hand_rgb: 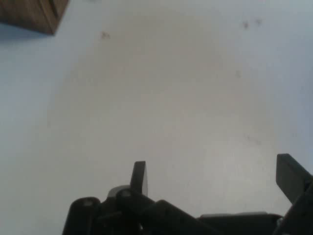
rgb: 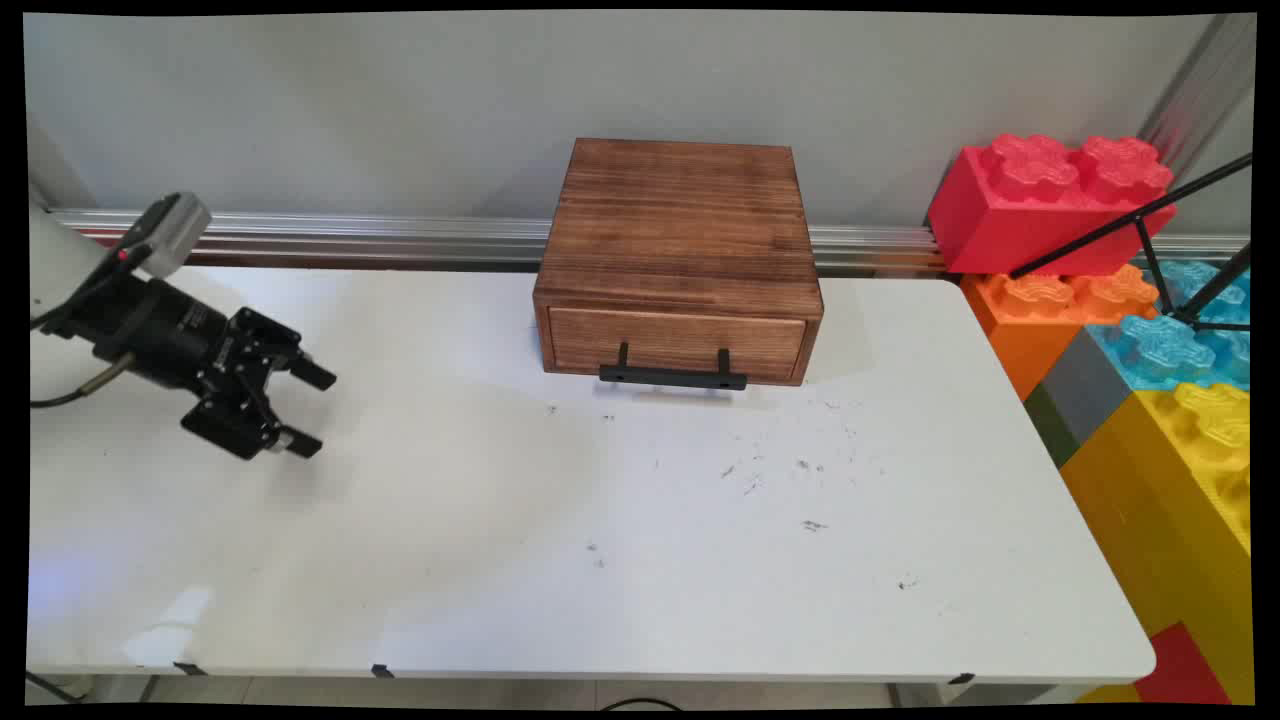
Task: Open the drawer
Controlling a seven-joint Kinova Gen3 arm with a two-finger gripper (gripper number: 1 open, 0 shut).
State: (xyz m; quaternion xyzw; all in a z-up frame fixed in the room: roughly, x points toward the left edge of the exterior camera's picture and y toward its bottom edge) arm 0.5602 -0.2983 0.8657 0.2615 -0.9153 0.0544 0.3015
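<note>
My black gripper hangs over the left part of the white table, pointing right, open with nothing between its fingers. In the hand view the gripper shows two spread fingertips over bare tabletop. A brown wooden drawer box stands at the back middle of the table, its drawer closed, with a black bar handle on the front. A corner of the box shows at the hand view's top left. The gripper is well to the left of the box and apart from it.
Large toy building blocks are stacked off the table's right end: red, orange, blue and yellow. A black tripod leg crosses them. A metal rail runs along the wall. Small dark marks dot the tabletop.
</note>
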